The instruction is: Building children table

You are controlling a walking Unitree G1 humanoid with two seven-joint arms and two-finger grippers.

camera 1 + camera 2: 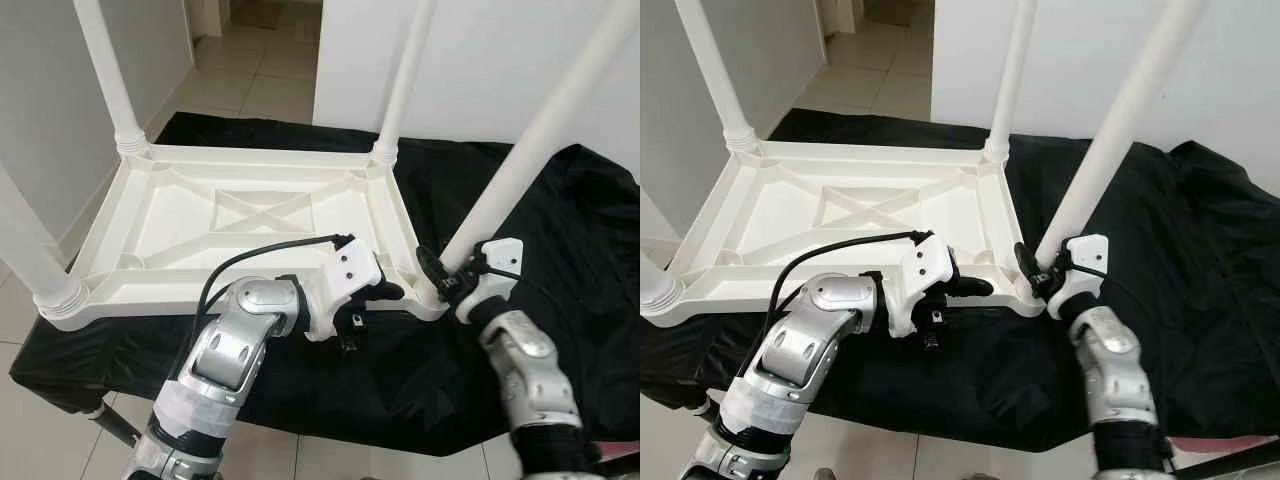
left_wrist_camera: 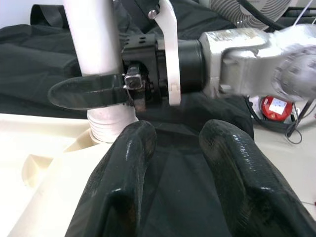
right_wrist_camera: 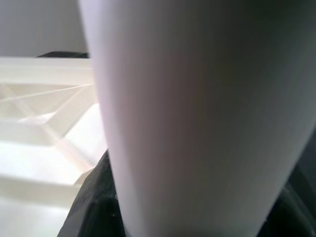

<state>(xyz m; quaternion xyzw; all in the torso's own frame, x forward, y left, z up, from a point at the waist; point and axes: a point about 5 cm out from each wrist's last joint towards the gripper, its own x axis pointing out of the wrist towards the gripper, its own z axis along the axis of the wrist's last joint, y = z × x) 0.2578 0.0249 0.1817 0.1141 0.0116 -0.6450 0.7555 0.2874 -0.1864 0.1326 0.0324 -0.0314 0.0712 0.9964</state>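
Observation:
A white plastic children's table (image 1: 250, 215) lies upside down on a black cloth (image 1: 560, 230), its legs pointing up. The near right leg (image 1: 530, 150) leans up to the right from its corner socket (image 1: 432, 300). My right gripper (image 1: 440, 272) is shut on this leg just above the socket; in the left wrist view one of its fingers (image 2: 89, 94) wraps the leg (image 2: 94, 34). The leg (image 3: 197, 118) sits very close in the right wrist view. My left gripper (image 1: 390, 292) hovers at the table's near edge, pointing at that corner, open, with cloth between its fingers (image 2: 123, 173).
Two far legs (image 1: 105, 70) (image 1: 405, 75) stand upright at the back corners, and a near left leg (image 1: 30, 250) rises at the left. A white wall (image 1: 480, 60) stands behind, tiled floor (image 1: 250, 70) to the back left. A red object and cables (image 2: 276, 106) lie beyond the cloth.

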